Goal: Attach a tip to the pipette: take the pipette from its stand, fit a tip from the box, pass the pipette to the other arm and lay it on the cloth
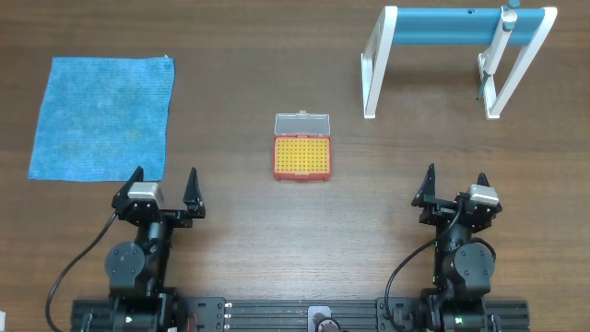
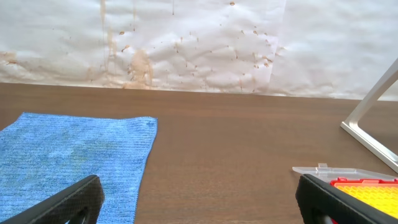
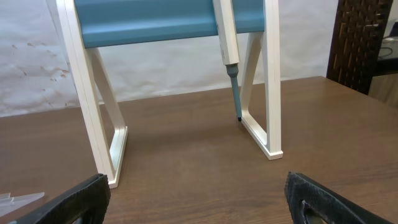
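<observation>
The white pipette [image 1: 499,41] hangs at the right end of the stand [image 1: 442,28], a blue bar on white legs at the table's far right; its shaft [image 3: 231,56] points down between the legs [image 3: 93,112]. An orange tip box [image 1: 301,155] with its clear lid folded back sits mid-table, clear of my left gripper. The blue cloth [image 1: 101,118] lies flat at the far left, also in front of the left wrist [image 2: 68,162]. My left gripper [image 1: 164,187] and right gripper [image 1: 454,183] stand open near their bases, holding nothing.
Bare brown tabletop lies between the cloth, the box and the stand. A white papered wall [image 2: 199,43] runs behind the table's far edge. A dark lattice screen [image 3: 367,43] stands past the table's right end.
</observation>
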`<action>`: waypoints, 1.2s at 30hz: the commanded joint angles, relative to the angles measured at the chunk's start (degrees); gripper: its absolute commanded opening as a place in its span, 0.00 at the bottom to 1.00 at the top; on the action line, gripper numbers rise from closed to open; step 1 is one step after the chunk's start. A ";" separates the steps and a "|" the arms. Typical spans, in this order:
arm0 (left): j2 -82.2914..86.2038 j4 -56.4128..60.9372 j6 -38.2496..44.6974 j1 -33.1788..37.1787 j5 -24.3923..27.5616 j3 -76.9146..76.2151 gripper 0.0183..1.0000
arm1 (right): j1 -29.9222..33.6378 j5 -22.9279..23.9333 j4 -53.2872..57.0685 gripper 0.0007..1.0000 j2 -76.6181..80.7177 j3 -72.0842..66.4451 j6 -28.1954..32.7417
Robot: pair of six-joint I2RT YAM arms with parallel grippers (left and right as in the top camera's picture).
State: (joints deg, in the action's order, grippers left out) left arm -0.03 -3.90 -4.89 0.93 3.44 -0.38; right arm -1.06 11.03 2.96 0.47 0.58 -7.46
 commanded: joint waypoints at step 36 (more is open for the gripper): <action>-0.17 -0.46 -0.85 -0.24 0.22 0.07 1.00 | 26.73 -43.01 -6.16 0.92 96.28 63.71 19.69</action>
State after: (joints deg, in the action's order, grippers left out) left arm -0.43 -4.08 -5.28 0.93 3.46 -0.45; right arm 26.13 -31.68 -2.87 94.89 63.29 14.28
